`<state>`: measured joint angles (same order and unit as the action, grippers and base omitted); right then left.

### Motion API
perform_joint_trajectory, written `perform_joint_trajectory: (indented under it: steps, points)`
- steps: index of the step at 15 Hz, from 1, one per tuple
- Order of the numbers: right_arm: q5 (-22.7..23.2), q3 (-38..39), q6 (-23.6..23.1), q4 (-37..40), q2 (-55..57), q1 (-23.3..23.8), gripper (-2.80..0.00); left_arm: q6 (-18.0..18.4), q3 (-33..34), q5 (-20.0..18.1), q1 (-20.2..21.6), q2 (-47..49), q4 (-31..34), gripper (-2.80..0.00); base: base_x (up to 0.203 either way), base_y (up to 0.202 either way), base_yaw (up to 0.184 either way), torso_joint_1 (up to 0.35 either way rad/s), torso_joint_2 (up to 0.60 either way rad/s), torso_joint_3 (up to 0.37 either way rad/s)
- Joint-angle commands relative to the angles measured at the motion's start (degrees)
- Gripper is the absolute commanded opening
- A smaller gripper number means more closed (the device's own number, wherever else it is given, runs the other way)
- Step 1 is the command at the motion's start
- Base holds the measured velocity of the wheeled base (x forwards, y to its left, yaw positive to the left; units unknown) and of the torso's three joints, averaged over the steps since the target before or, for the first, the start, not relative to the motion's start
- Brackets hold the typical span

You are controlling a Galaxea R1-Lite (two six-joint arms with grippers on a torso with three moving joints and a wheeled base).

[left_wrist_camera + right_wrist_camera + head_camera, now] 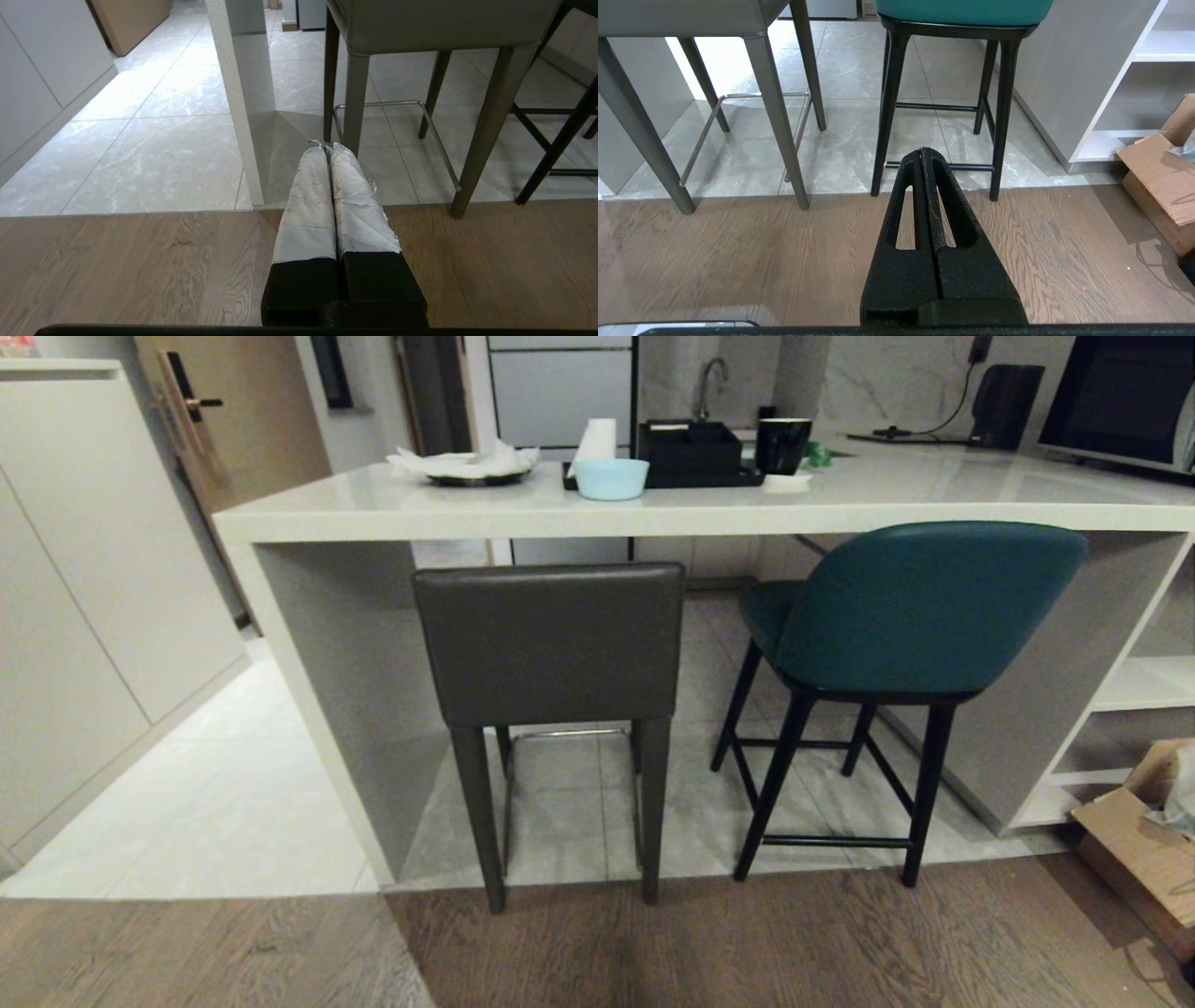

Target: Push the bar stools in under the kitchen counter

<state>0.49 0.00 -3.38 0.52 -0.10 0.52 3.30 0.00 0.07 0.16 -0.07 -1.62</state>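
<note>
Two bar stools stand at the kitchen counter (709, 515), an off-white stone top with a slab side panel (327, 709). The dark grey-brown stool (551, 644) with a boxy back is on the left, its near legs on the wood floor. To its right is the teal stool (920, 607) with a curved back and thin black legs, turned slightly left. Neither arm shows in the head view. My left gripper (325, 147), wrapped in white tape, is shut and empty, low over the wood floor short of the grey stool's leg (486, 130). My right gripper (921, 150) is shut and empty before the teal stool's legs (887, 116).
A cardboard box (1144, 845) lies on the floor at the right by open white shelves (1144, 686). On the counter stand a light blue bowl (611, 479), a black tray with a box (691, 453), a black cup (782, 444) and a plate with tissue (471, 467). White cabinets (84, 597) line the left.
</note>
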Motion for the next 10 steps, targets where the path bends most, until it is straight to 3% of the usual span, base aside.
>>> perform_joint_trajectory:
  steps: [1,10]
  points:
    - [0.04,0.0,0.04,0.0,0.01,0.0,-2.8,0.04,0.62,0.01,0.02,-0.01,-0.05,-2.8,0.0,0.0,0.0,0.0,0.0,0.0]
    - [-0.13,0.0,1.09,-0.08,0.01,-0.02,-2.8,-0.23,0.62,0.01,0.02,-0.01,-0.05,-2.8,0.0,0.0,0.0,0.0,0.0,0.0]
